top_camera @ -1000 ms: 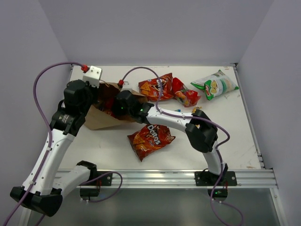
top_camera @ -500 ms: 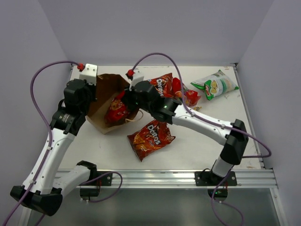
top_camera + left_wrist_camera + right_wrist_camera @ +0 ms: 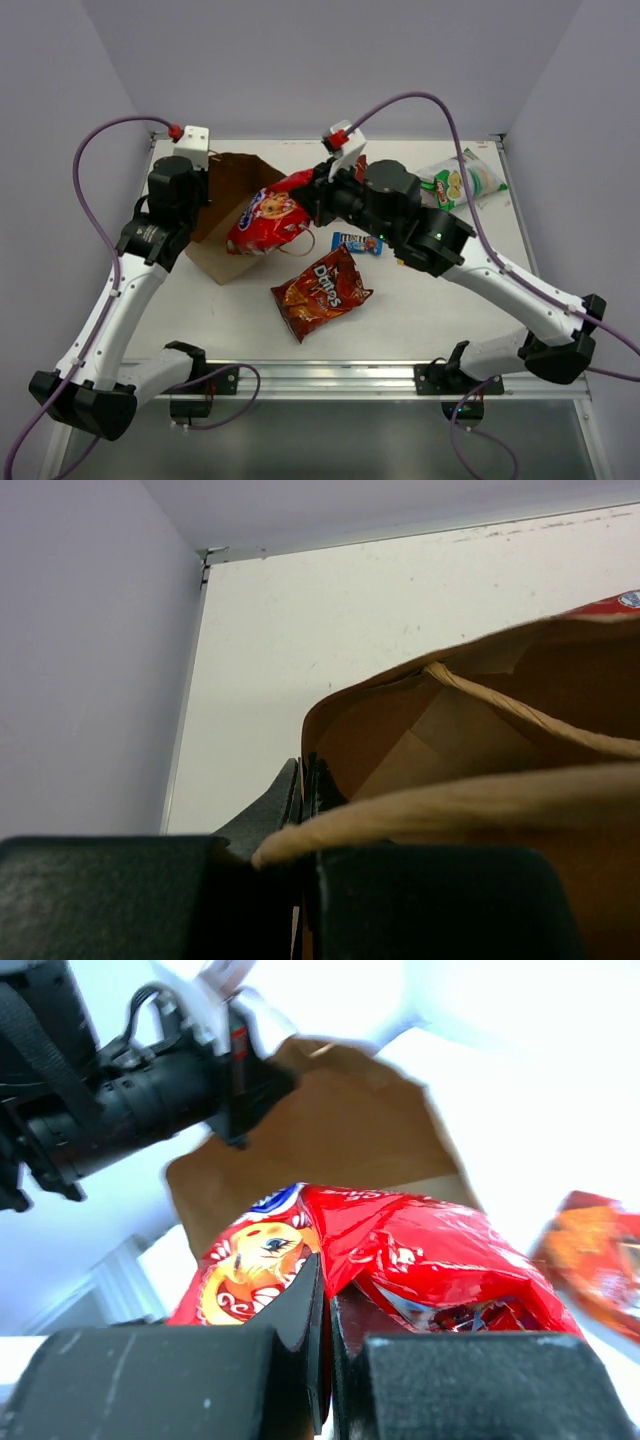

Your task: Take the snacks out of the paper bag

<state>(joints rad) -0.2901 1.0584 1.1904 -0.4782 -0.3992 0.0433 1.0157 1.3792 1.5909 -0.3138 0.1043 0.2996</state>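
Gripping the red cookie bag (image 3: 262,222) by one crumpled end, the right gripper (image 3: 325,1280) is clamped tight on the shiny foil. It is holding the packet at the mouth of the paper bag (image 3: 232,180). The packet is lying across the brown rim, and whether its lower end is clear of the opening cannot be told. A pinch on the end probably lets the packet trail free of the opening.

The left gripper (image 3: 303,780) is closed on the paper bag's edge at the far left side. The rim is pinched between its fingers and the twisted handle (image 3: 450,805) is draped across them. This grip appears meant to anchor the bag and hold its mouth open toward the right arm, so the bag is not being dragged along with the packet.

Other snacks are lying out on the white table (image 3: 430,320). A Doritos bag (image 3: 320,292) is near the front, a blue candy packet (image 3: 357,243) is just beside the right arm, and a green-white chip bag (image 3: 462,180) is well apart at the far right. They are sitting away from the bag, seemingly to leave room around its mouth.
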